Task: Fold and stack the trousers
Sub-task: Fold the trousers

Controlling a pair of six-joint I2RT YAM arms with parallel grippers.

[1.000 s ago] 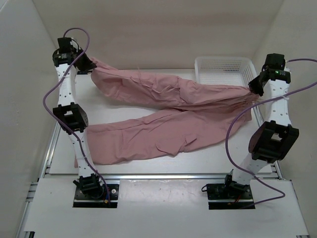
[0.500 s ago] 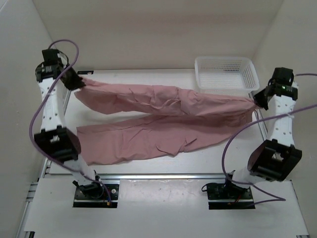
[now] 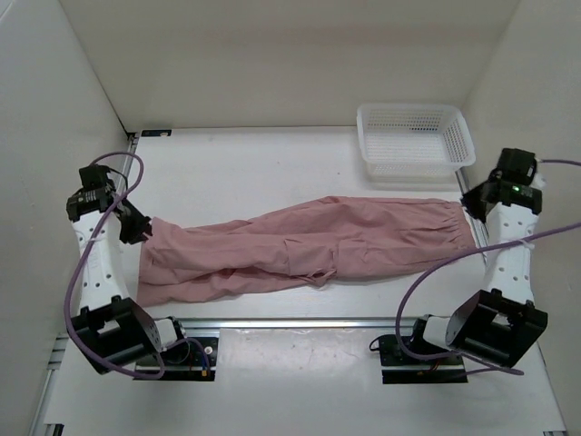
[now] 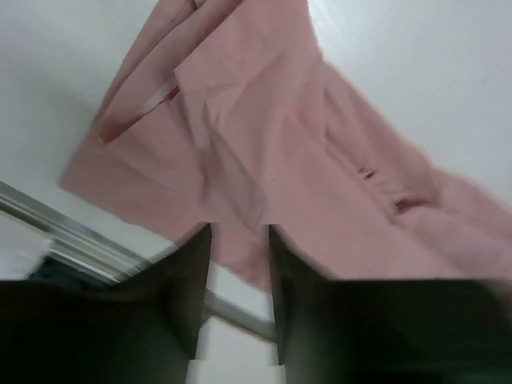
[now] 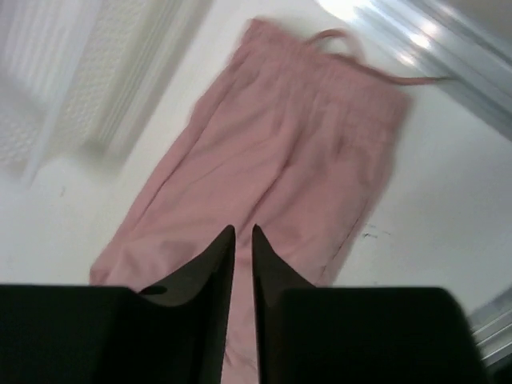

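Lying leg over leg on counter point(image 3: 245, 173), trousers point(image 3: 309, 250) stretch from just in front of basket point(image 3: 413, 163), waist nearest it, cuffs far from it; lengthwise fold looks done; crosswise folds and stacking remain; left jaws at cuffs, slightly parted, nothing in gap, cloth below; right jaws at waist, nearly together, cannot tell whether pinching.

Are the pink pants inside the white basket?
No, the dusty-pink trousers lie stretched across the table, in front of the white mesh basket and not in it.
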